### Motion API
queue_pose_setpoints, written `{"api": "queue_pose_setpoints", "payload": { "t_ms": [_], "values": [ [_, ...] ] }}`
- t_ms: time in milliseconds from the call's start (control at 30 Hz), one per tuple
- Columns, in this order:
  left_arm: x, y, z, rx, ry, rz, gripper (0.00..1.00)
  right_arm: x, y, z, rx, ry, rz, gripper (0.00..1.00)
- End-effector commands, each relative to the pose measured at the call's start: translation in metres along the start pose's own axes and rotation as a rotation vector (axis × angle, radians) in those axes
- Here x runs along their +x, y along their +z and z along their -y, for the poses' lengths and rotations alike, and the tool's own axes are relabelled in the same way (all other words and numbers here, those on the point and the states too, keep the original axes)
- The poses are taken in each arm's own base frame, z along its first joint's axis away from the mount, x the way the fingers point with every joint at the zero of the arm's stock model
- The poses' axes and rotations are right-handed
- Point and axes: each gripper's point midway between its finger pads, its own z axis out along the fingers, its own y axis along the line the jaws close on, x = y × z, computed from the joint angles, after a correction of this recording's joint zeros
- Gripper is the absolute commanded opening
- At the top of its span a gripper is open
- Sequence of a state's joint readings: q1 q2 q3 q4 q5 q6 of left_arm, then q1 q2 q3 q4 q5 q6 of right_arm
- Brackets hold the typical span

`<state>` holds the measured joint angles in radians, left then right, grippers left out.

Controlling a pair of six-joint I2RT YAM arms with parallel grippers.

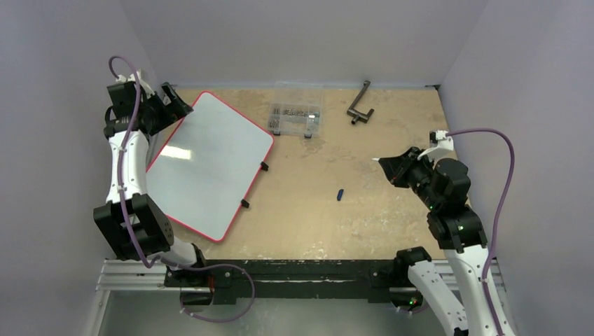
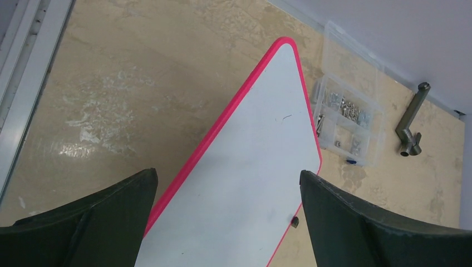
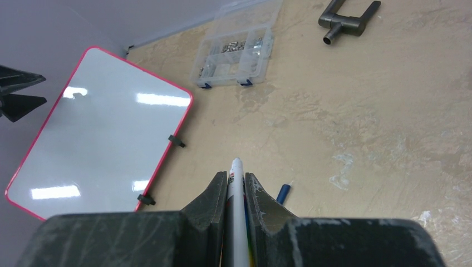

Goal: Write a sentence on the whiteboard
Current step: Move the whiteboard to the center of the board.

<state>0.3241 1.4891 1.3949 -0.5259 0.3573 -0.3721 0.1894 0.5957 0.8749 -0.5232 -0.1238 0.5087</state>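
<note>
The whiteboard (image 1: 210, 164) lies flat at the table's left, white with a thin red rim. Its face (image 3: 106, 133) is bare, and no sentence is in view on it. My left gripper (image 1: 168, 105) hovers over the board's far left corner, jaws wide open with only the board (image 2: 250, 167) showing between them (image 2: 228, 178). My right gripper (image 1: 389, 164) hangs over the table's right half, well away from the board. It (image 3: 236, 181) is shut on a white marker (image 3: 235, 189), whose tip pokes out past the fingers. A blue cap (image 1: 340, 194) lies on the table beside it (image 3: 283, 193).
A clear compartment box (image 1: 295, 117) of small metal parts sits at the back centre. A dark metal handle (image 1: 359, 105) lies to its right. Two black clips (image 1: 265, 166) (image 1: 245, 203) stick out of the board's right edge. Walls close in on three sides.
</note>
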Motion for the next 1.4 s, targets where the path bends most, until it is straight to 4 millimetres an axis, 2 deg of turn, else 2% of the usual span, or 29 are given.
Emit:
{"api": "queue_pose_setpoints", "payload": {
  "t_ms": [0,200,400,500,767,1067,1367],
  "values": [
    [-0.030,-0.005,0.015,0.095,0.011,0.082,1.00,-0.004,0.000,-0.006,-0.030,-0.003,0.012,0.00],
    [-0.018,0.021,0.004,0.128,0.002,0.005,1.00,-0.003,0.002,-0.009,-0.046,0.004,0.004,0.00],
    [-0.009,0.029,-0.015,0.084,-0.037,-0.013,1.00,-0.003,0.000,-0.010,-0.050,0.001,0.001,0.00],
    [0.000,0.031,-0.016,0.103,-0.059,-0.036,0.99,-0.002,0.000,-0.010,-0.052,-0.001,0.001,0.00],
    [0.027,0.042,-0.002,0.207,-0.146,-0.114,0.86,0.001,0.000,-0.011,-0.064,0.006,-0.004,0.00],
    [0.051,0.048,0.030,0.236,-0.121,-0.143,0.70,0.001,-0.003,-0.012,-0.068,0.004,0.000,0.00],
    [0.079,0.053,0.062,0.267,-0.084,-0.163,0.59,0.003,-0.007,-0.011,-0.067,-0.002,0.000,0.00]
  ]
}}
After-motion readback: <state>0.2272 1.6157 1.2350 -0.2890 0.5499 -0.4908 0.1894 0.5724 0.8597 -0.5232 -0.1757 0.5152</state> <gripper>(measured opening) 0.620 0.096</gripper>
